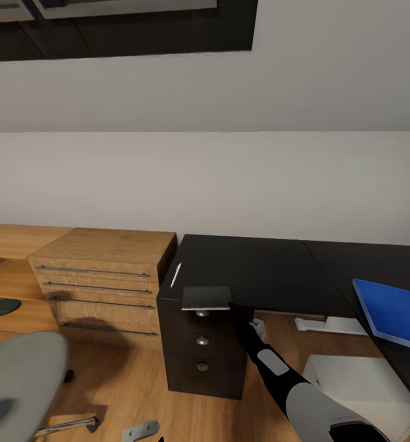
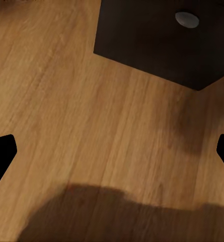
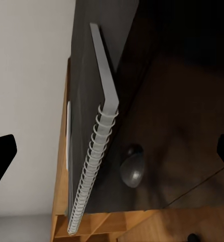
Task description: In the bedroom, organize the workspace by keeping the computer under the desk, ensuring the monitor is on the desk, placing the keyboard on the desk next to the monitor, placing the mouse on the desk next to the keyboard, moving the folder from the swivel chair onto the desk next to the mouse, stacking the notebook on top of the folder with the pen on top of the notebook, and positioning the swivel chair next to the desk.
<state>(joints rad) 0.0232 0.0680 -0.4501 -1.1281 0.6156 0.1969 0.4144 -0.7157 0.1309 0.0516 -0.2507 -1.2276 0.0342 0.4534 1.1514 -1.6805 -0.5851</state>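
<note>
Black cabinet desk (image 1: 254, 270), notebook (image 1: 206, 298) overhanging (spiral-bound), right end effector (image 1: 249, 324) at its right edge

A small dark grey spiral-bound notebook (image 1: 206, 298) lies flat, overhanging the front edge of a black desk (image 1: 260, 273). A thin pale pen (image 1: 175, 275) lies at its 10 o'clock. A blue folder (image 1: 392, 313) lies at 3 o'clock.
</note>
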